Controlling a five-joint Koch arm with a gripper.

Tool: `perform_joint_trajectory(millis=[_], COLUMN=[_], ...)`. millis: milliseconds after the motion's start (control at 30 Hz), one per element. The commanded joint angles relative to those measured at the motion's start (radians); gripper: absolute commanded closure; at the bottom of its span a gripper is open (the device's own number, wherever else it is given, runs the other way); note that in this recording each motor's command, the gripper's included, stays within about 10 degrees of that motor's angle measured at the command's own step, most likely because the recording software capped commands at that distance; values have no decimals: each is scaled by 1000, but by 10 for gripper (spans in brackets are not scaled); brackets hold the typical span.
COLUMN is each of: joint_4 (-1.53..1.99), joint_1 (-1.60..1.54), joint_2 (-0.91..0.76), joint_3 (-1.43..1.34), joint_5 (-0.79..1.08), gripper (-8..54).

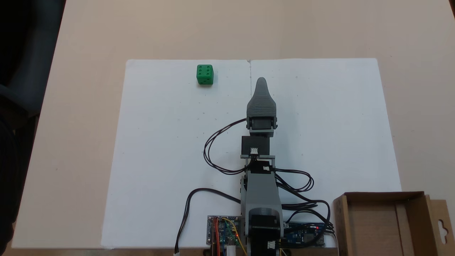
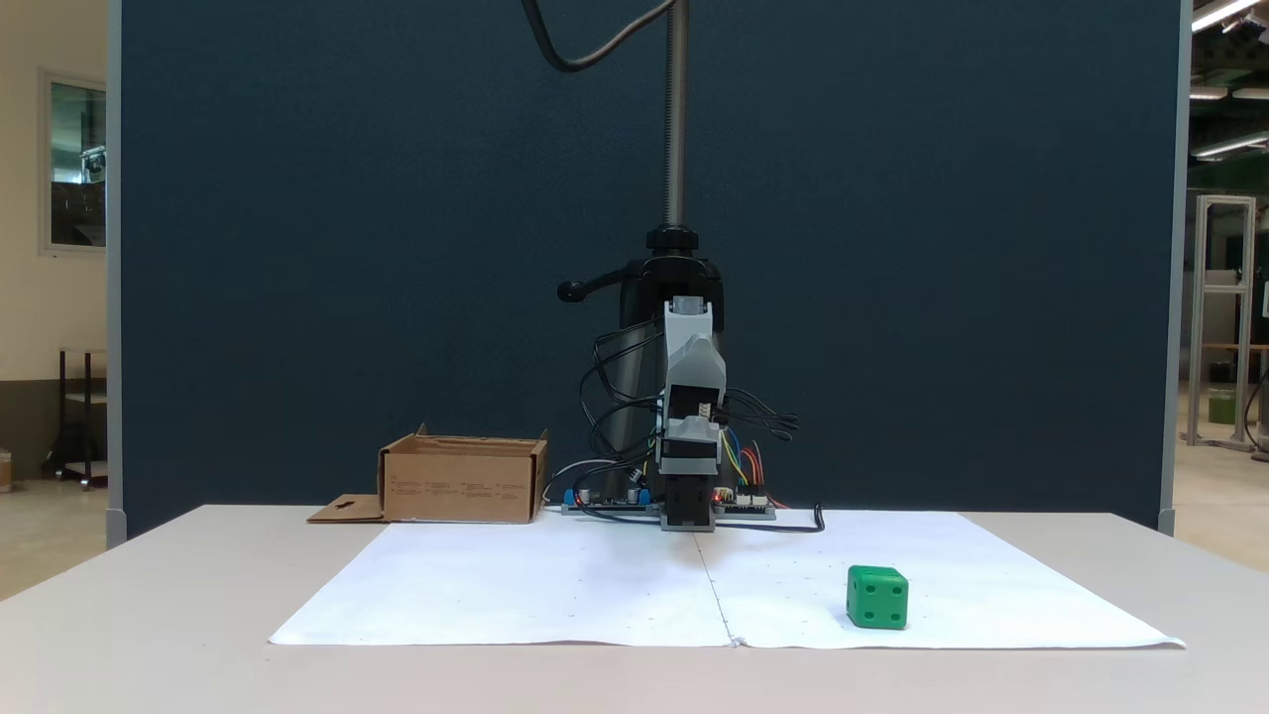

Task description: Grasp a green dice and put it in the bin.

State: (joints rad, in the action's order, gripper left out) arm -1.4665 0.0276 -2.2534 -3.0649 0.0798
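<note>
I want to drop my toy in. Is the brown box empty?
Empty, as far as shows. From above, the bin shows only bare cardboard inside; the green dice sits on the white paper.

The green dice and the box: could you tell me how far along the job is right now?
Nothing looks done yet. The green dice sits untouched on the white paper, apart from the gripper, whose jaws stack so open or shut cannot be told. The bin holds nothing visible. Nothing is in hand; reaching, grasping, carrying and dropping all remain.
</note>
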Motion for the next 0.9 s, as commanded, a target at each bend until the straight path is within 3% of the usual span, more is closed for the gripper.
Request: perform_joint_trajectory(millis=[0,867], joint_4=[175,167], joint_1=[49,54], joint_2=[-114,-112], joint_3=[-64,-64], joint_5=[49,52], gripper=[21,20])
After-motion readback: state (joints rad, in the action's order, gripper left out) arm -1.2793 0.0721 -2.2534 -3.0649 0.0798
